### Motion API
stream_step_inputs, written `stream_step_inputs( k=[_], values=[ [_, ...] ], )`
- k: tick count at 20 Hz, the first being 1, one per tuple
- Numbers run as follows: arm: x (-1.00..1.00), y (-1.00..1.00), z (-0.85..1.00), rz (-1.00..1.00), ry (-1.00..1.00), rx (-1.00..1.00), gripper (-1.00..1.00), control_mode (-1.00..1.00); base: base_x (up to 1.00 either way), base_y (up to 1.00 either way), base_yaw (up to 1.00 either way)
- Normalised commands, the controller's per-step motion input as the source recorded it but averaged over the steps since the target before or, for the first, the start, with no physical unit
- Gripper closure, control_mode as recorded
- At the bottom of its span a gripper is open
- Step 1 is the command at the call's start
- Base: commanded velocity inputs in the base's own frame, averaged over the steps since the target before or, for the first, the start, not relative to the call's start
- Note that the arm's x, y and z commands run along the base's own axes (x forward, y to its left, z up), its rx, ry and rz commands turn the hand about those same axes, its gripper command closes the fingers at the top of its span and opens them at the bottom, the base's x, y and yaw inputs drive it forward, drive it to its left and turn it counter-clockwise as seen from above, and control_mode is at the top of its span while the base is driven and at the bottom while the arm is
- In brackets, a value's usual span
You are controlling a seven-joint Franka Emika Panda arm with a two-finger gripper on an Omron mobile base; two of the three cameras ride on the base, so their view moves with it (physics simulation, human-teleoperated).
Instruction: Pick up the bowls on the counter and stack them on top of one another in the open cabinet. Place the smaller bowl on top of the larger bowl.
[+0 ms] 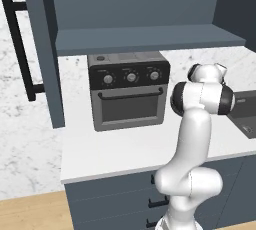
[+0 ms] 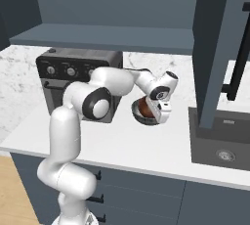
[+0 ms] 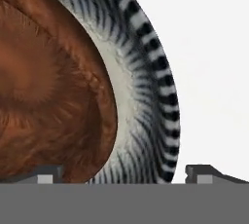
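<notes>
The arm rises from the base, bends at a dark elbow joint and reaches forward and down over the counter (image 2: 122, 146). In the right base view the gripper (image 2: 157, 113) hangs at the end of the wrist, pointed down at the bowls, just to the 3 o'clock side of the toaster oven (image 2: 78, 79). In the hand view the two fingertips (image 3: 46, 174) stand well apart, one at 7 o'clock and one at 5 o'clock. The rim of the larger bowl (image 3: 146, 96) lies between them, with the left tip over the smaller bowl (image 3: 48, 86). The pincer is spread and grips nothing; contact with the rim cannot be determined.

The counter is flat and white, over slate-blue drawers with black handles. The wall behind is pale marble. A dark sink (image 2: 222, 141) is set into the counter at 3 o'clock of the bowls. Above, the open cabinet (image 1: 150, 36) shows a flat blue-grey shelf, and its door (image 1: 42, 49) with a long black bar handle stands out at 9 o'clock in the left base view.

The smaller bowl is reddish-brown, smooth, with a streaked inside. It sits inside the larger bowl, whose rim shows black-and-white ribbing and whose inside is pale. Both rest on the counter, near the toaster oven.
</notes>
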Motion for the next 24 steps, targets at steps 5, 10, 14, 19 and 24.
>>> stream_step_inputs(
  k=[5,10,14,19,24],
  values=[
    [0.00,0.17,-0.44,0.06,0.05,0.00,-1.00,-1.00,0.00,0.00,0.00],
    [0.00,0.04,-0.11,0.01,0.01,-0.01,1.00,-1.00,0.00,0.00,0.00],
    [-0.03,0.00,0.09,0.00,-0.04,0.00,1.00,-1.00,0.00,0.00,0.00],
    [-0.26,0.00,0.35,0.00,-0.05,0.00,1.00,-1.00,0.00,0.00,0.00],
    [-0.94,0.11,0.72,0.00,-0.21,0.00,1.00,-1.00,0.00,0.00,0.00]
  ],
)
